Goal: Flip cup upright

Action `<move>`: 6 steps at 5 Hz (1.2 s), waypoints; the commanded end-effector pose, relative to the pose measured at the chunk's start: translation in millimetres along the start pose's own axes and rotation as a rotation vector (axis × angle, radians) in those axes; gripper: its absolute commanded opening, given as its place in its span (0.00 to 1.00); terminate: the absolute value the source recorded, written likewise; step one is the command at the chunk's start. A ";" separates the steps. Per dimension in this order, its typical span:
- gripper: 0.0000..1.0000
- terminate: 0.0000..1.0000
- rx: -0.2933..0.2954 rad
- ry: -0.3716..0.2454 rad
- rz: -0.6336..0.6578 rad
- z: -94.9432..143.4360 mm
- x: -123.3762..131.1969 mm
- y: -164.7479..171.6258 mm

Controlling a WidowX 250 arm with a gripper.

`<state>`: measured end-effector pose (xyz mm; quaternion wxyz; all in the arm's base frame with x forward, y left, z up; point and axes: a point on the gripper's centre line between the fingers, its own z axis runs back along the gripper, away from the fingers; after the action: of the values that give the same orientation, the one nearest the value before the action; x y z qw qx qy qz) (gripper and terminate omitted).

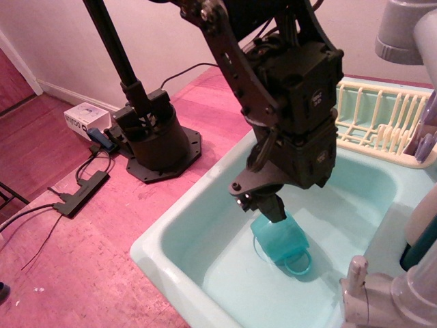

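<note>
Down in the smooth pale mint sink (205, 273) the glossy teal cup (278, 238) lies tipped over, round loop handle forward, while the boxy black gripper (273, 207) hangs right above it, its jaws too bunched together to tell if they're parted.

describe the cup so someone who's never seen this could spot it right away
Start at the pale mint sink on the pink table. Inside the basin, just under the black claw, lies the cup. It is a darker teal than the sink, with a round loop handle, unlike the cream dish rack behind it.
</note>
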<state>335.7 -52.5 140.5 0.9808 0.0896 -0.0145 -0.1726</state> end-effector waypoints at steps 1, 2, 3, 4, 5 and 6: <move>1.00 0.00 -0.075 -0.033 -0.025 -8.9 6.9 -13.6; 1.00 0.00 -0.144 -0.007 -0.048 -16.9 -1.0 -33.9; 1.00 0.00 -0.167 -0.007 -0.025 -31.7 -15.4 -40.7; 1.00 0.00 -0.173 -0.010 -0.022 -34.8 -22.8 -42.4; 0.00 0.00 -0.179 -0.016 -0.028 -32.2 -20.4 -45.0; 0.00 0.00 -0.141 -0.038 -0.061 -20.0 -15.4 -41.1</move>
<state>307.8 -75.6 101.5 0.9723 0.0631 0.0215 -0.2239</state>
